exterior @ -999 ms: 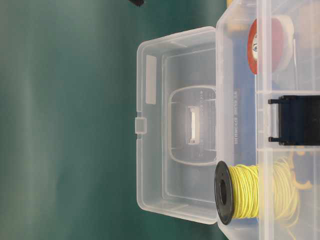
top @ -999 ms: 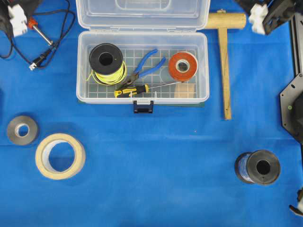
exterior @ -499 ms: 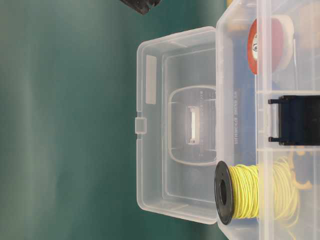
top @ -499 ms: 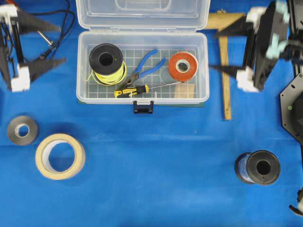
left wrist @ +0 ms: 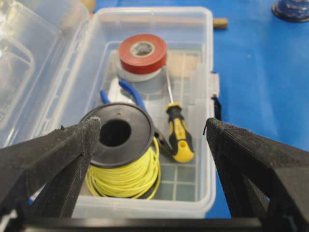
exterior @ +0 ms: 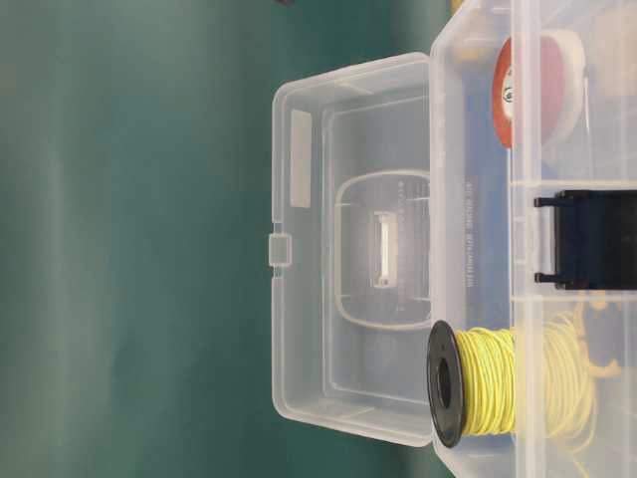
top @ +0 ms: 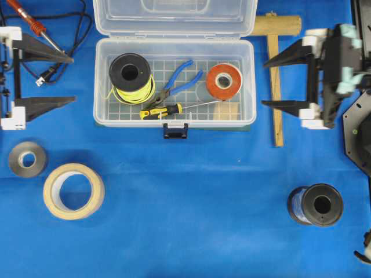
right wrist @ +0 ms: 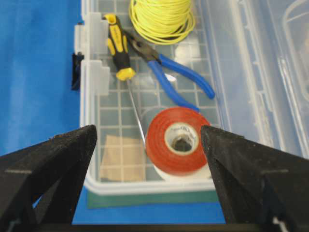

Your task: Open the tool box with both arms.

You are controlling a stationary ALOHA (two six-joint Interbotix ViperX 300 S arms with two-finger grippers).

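Plastic, clear and thin-walled, makes up the tool box [top: 174, 81], which sits at the top middle of the blue table cover [top: 191, 197] in the overhead view with its lid [top: 174, 17] already swung back past upright and lying open behind the tray. So the task looks done or all but done.

The left gripper [top: 68, 79] hangs beside the box's left end, spread wide and holding nothing; the right gripper [top: 268, 82] mirrors it at the right end, also spread and empty, above a wooden mallet [top: 275, 69]. Neither touches the box.

As a judgement, the case itself is light and somewhat flexible, with smooth, slippery walls that give little purchase. The load inside adds weight low down: a spool of yellow wire [top: 131, 78], blue-handled pliers [top: 177, 84], a yellow-and-black screwdriver [top: 161, 111] and a red tape roll [top: 224, 80]. That helps the tray stay put.

The best holds are probably the small black front latch [top: 175, 130] and the lid's raised front rim, with 1 gripper bracing an end wall. Squeezing hard risks flexing or cracking the thin plastic.
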